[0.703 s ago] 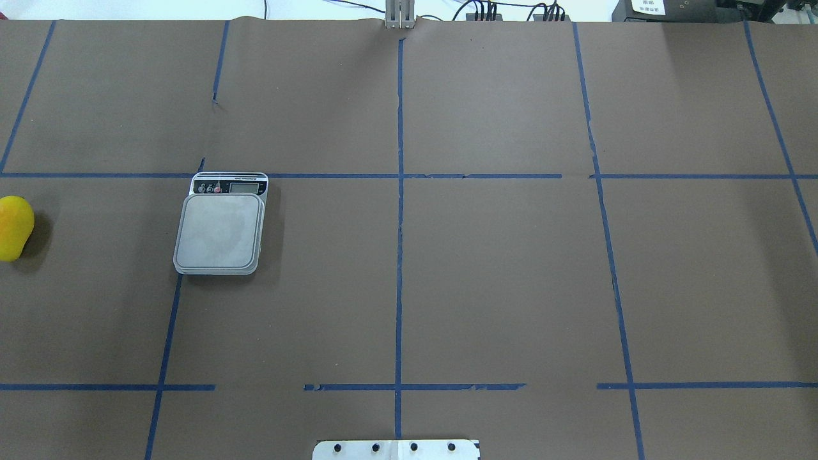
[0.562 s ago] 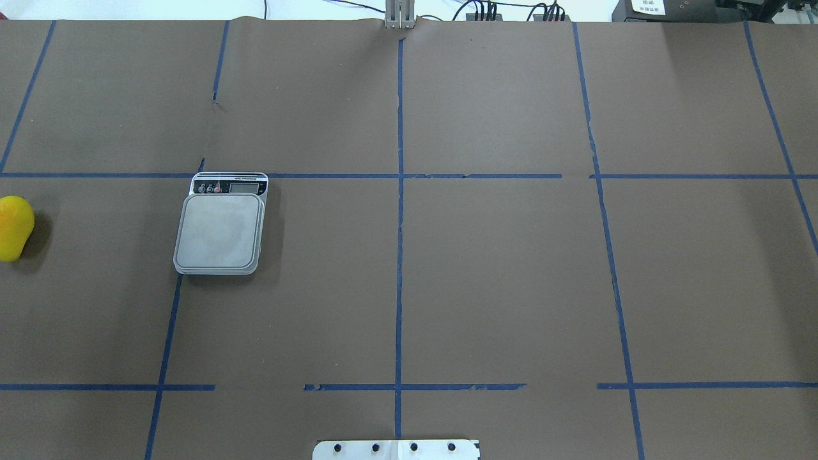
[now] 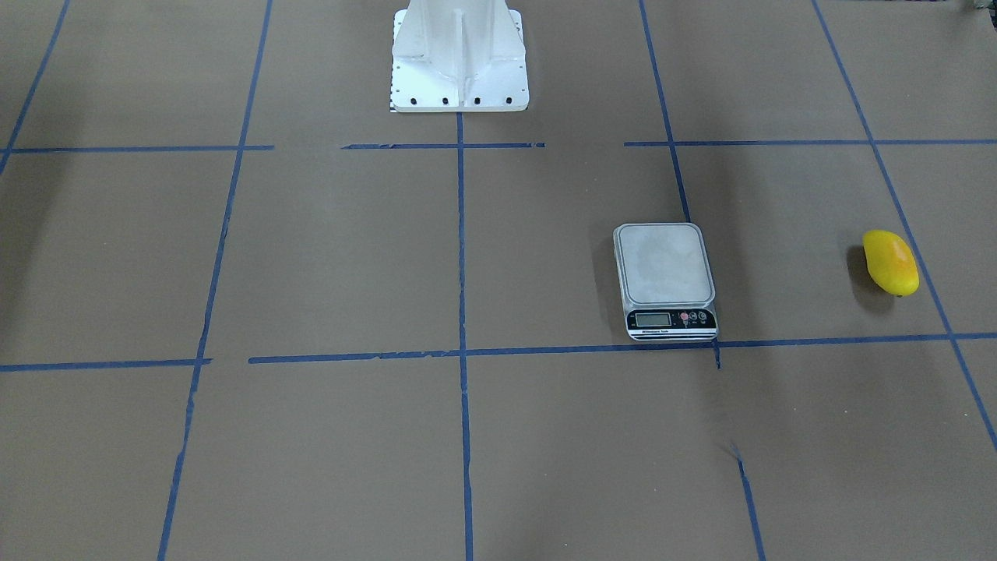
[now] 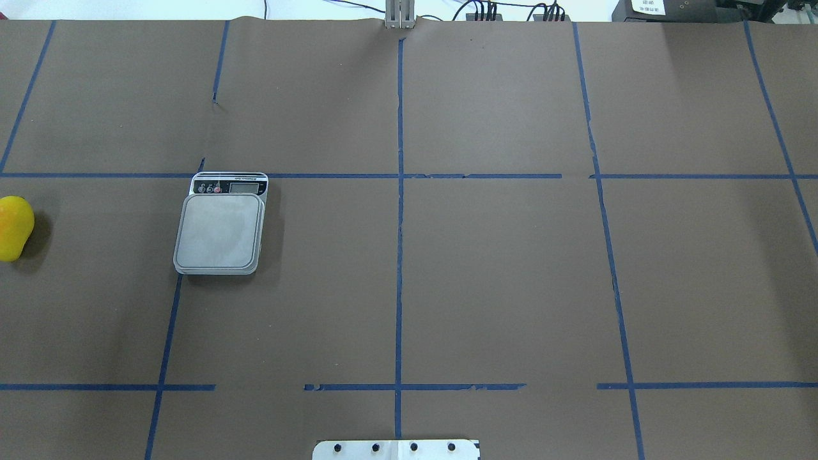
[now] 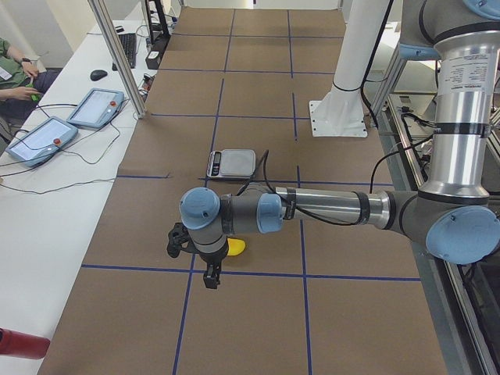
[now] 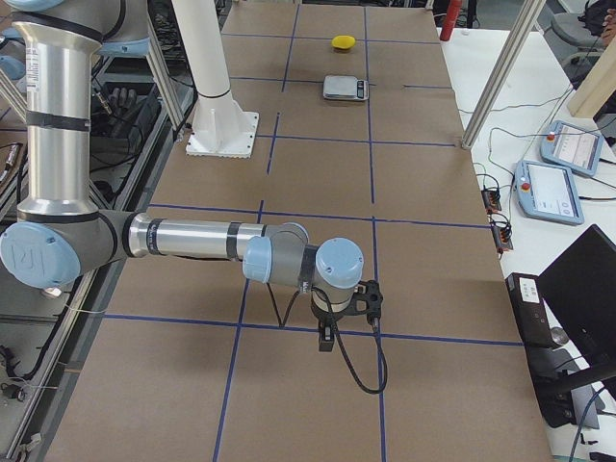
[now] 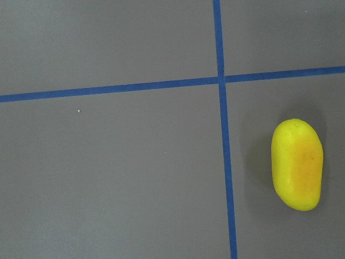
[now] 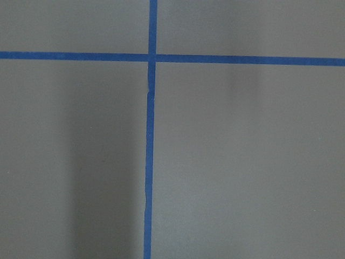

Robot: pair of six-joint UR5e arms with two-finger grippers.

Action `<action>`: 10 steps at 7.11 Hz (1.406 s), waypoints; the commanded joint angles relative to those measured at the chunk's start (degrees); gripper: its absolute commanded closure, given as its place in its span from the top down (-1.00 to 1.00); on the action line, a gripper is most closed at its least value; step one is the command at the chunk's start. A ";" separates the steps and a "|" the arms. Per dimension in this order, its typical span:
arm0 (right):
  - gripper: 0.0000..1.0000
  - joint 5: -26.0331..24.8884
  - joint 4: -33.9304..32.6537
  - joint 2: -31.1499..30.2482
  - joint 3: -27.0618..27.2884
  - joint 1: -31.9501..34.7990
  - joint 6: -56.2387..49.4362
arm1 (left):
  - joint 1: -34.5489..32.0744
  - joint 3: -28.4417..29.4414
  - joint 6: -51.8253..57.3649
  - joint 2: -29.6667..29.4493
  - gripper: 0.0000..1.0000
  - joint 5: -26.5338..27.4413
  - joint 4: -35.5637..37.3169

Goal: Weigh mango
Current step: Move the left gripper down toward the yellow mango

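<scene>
I had the left gripper [image 5: 211,275] above the worktop [image 7: 108,178] — mango [image 7: 297,164] just across the tape line [image 7: 226,178], lengthwise along it; gripper's opening, couldn't tell.

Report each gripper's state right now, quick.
Left gripper: cannot tell whether open or shut; only a side view shows it. The mango is not in it.
Right gripper: cannot tell; only a side view shows it.
</scene>
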 commanded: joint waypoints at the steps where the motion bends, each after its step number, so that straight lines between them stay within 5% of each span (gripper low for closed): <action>1: 1.00 0.00 0.00 0.01 0.00 0.00 0.09 | 1.96 -1.20 -3.04 -0.04 1.00 0.06 -1.44; 5: 1.00 0.00 0.00 0.01 0.00 0.00 0.00 | 15.46 -0.59 -35.40 6.54 1.00 0.32 -31.79; 10: 1.00 0.00 0.08 0.02 0.00 0.00 0.00 | 26.31 6.96 -46.30 6.82 1.00 5.06 -46.52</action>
